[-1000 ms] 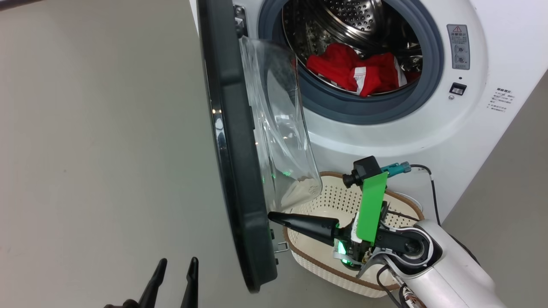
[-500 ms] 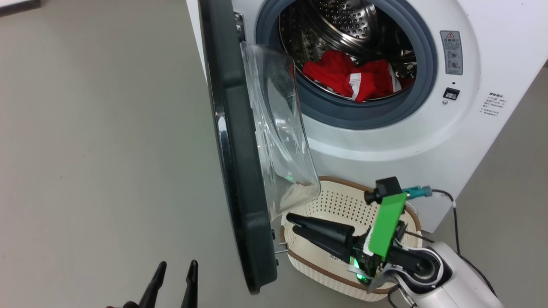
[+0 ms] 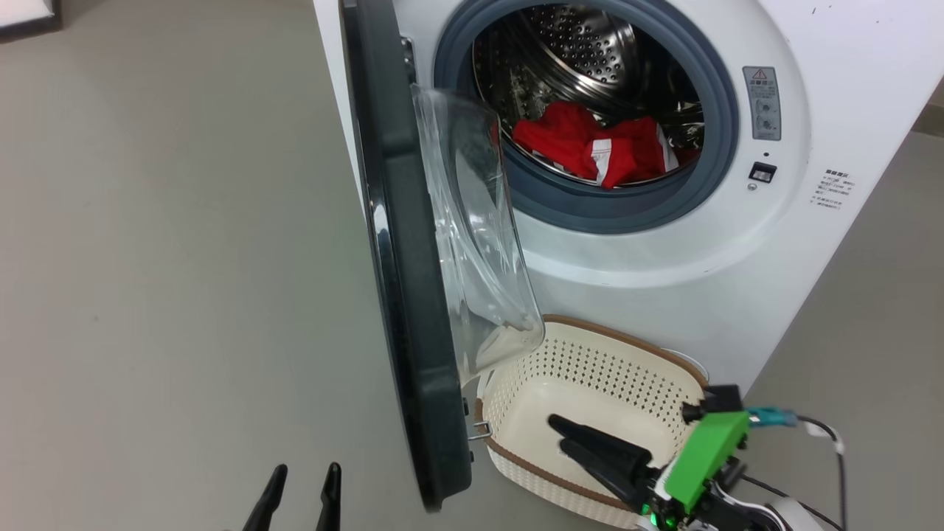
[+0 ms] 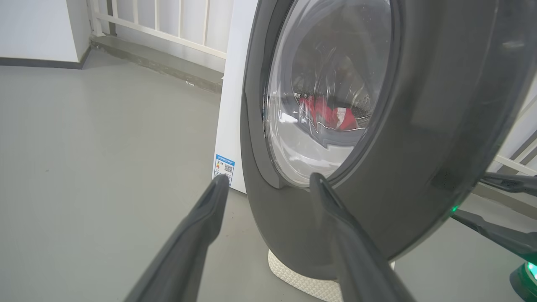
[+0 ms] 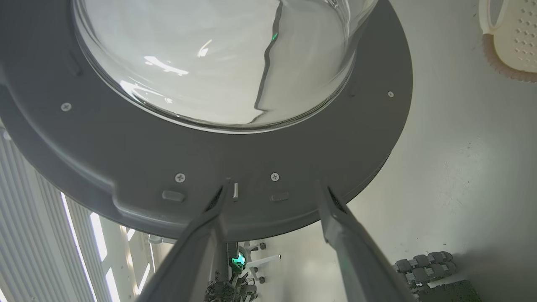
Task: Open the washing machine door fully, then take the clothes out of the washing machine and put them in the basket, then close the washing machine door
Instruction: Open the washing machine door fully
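1. R pincer: the two fingers stand apart, nothing btw them. It is open and holds nothing.
2. Its fingers hang over the inside of the basket. If they touch the basket bottom, I cannot tell.
3. Ahead of its tips is the lower inner rim of the washing machine door, w/ a small metal latch hook there. In the head view the tips and the door are near but apart.
4. L pincer: also open and empty, over the floor, on the outer side of the door, opposite to the R pincer. The black rim is just ahead of it, not touching.
5. The door stands swung out, approx. square to the machine front. Its glass bowl bulges to the R pincer's side, low end over the basket rim.
6. The basket sits on the floor, just beside the front of the washing machine, below the opening.
7. The clothes, red w/ white stripe, lie in the steel drum behind the grey rubber ring, well beyond both pincers.
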Tool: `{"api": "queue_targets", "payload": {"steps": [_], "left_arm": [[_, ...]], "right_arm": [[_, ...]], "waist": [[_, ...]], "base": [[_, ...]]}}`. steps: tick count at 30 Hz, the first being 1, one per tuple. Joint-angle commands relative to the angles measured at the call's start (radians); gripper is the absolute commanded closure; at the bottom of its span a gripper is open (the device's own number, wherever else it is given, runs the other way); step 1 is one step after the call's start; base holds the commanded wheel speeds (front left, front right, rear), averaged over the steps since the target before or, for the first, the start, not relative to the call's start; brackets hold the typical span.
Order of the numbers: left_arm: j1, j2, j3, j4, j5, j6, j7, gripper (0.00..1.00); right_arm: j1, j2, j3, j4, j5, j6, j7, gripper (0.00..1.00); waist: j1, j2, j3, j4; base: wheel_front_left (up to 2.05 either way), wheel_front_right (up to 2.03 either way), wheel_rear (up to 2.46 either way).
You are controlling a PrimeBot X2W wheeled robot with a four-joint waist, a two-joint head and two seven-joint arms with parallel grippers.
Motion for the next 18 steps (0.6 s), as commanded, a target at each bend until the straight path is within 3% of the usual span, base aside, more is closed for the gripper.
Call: {"api": "queue_targets", "payload": {"steps": [1, 10, 18], "left_arm": [[-0.012, 0.007, 0.035, -0.018, 0.015, -0.008, -0.009, 0.00], [-0.006, 0.007, 0.036, -0.006, 0.027, -0.014, -0.009, 0.00], [-0.005, 0.007, 0.037, -0.007, 0.029, -0.017, -0.009, 0.00]], "right_arm": [[0.000, -0.004, -0.002, -0.028, -0.022, 0.005, -0.031, 0.00], [0.055, -0.051, 0.014, -0.024, -0.177, 0.005, -0.261, 0.00], [0.060, -0.141, 0.191, 0.015, -0.385, 0.005, -0.625, 0.00]], "waist": [[0.0000, 0.0000, -0.004, -0.003], [0.0000, 0.0000, -0.016, -0.015], [0.0000, 0.0000, -0.022, -0.025]], "base": [[0.00, 0.00, 0.00], [0.00, 0.00, 0.00], [0.00, 0.00, 0.00]]}}
